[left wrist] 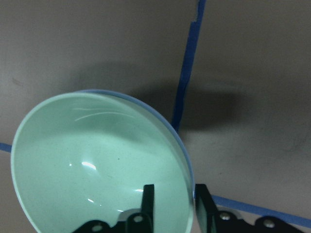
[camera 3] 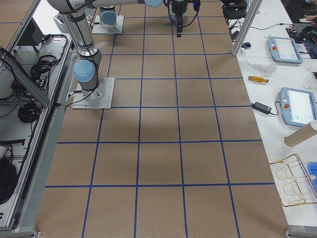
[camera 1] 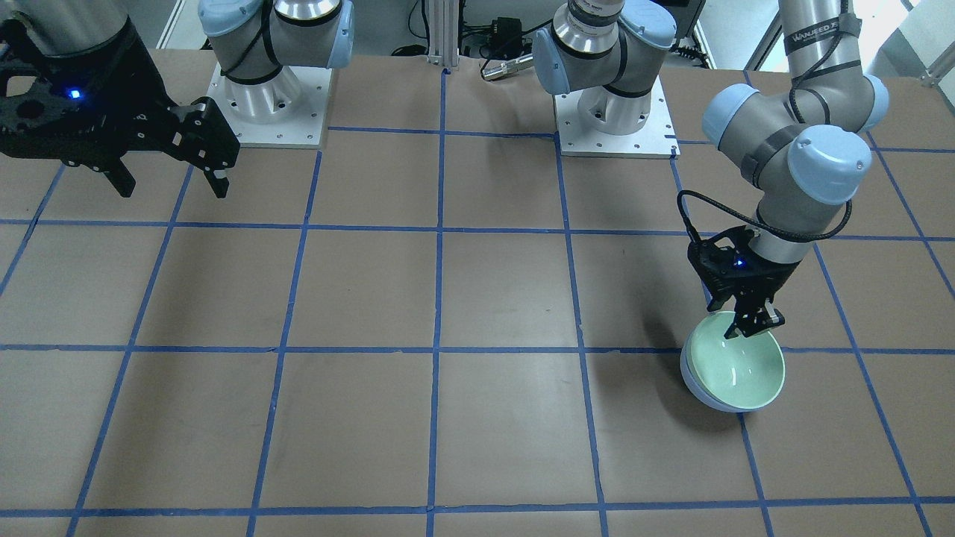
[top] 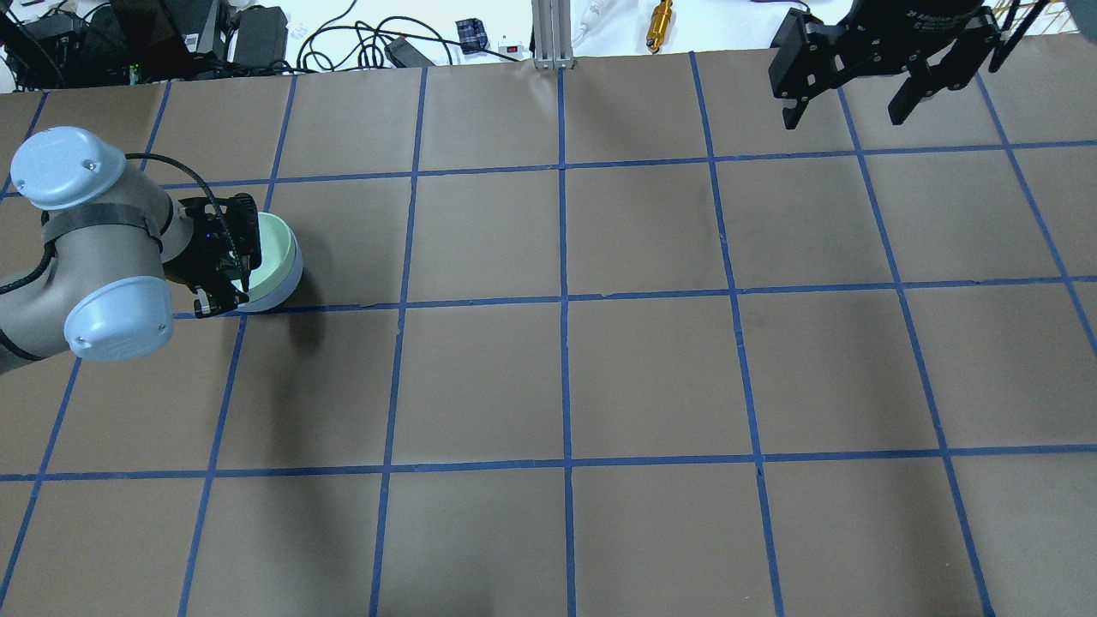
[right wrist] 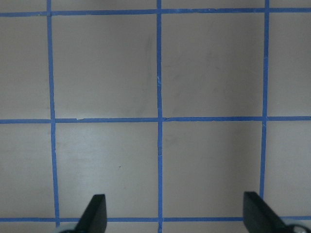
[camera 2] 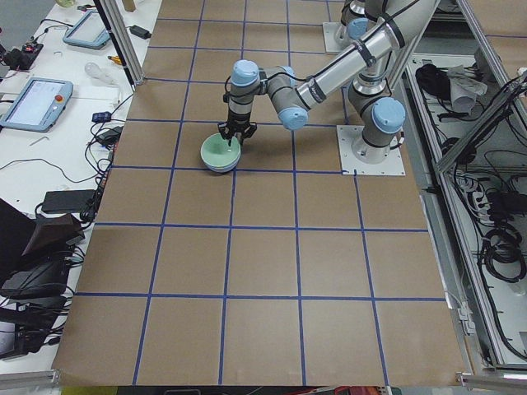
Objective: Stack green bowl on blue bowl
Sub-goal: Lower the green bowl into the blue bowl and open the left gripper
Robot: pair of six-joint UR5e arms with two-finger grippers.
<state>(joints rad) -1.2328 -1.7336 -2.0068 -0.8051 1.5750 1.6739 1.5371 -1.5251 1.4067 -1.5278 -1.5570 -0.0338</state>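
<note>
The green bowl sits nested in the blue bowl, near the left arm's end of the table. Only a blue sliver shows around its edge. The left gripper is at the rim on the robot's side, fingers narrow, one inside the green wall and one outside. I cannot tell whether they are pinching or just straddling.

The pair looks level, so to my eye the stack is made and settled. The worry is the exit. If the arm lifts with the rim caught, the green bowl comes back out or both bowls rock over. The outer finger stands just beside the blue rim too, so a sideways pull could drag the lower bowl. Both are glossy and would slide easily.

The right gripper hangs spread wide, well apart at the other end, holding nothing and out of the way. Blue tape lines grid the surface.
</note>
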